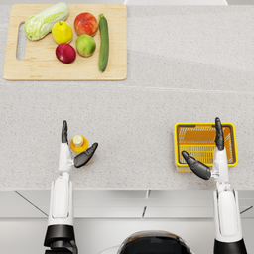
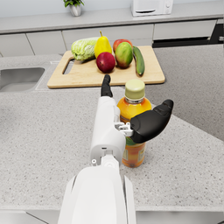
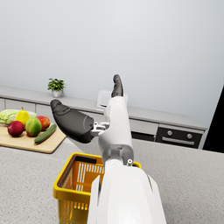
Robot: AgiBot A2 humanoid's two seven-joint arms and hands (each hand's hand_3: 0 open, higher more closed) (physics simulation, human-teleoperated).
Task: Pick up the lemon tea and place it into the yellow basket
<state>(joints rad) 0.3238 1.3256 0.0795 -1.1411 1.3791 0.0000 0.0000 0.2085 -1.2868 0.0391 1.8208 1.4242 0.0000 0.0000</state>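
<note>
The lemon tea [image 1: 79,143] stands upright near the front edge of the worktop [image 1: 149,104], towards its left end, between the spread thumb and fingers of the left hand [image 1: 74,149]. That hand brackets the bottle with fingers apart; whether they actually touch it cannot be told. The right hand [image 1: 208,151] is released too, fingers splayed above the yellow basket [image 1: 181,146], which sits near the front edge on the right, well apart from the bottle. The worktop is speckled grey stone. At its far left corner lies a wooden cutting board [image 1: 114,44] carrying a cabbage [image 1: 45,20], a cucumber [image 1: 103,42] and assorted fruit. Beyond, the wrist views show a counter with a potted plant [image 3: 56,86] against a pale wall. The right forearm hides much of the basket's inside.
</note>
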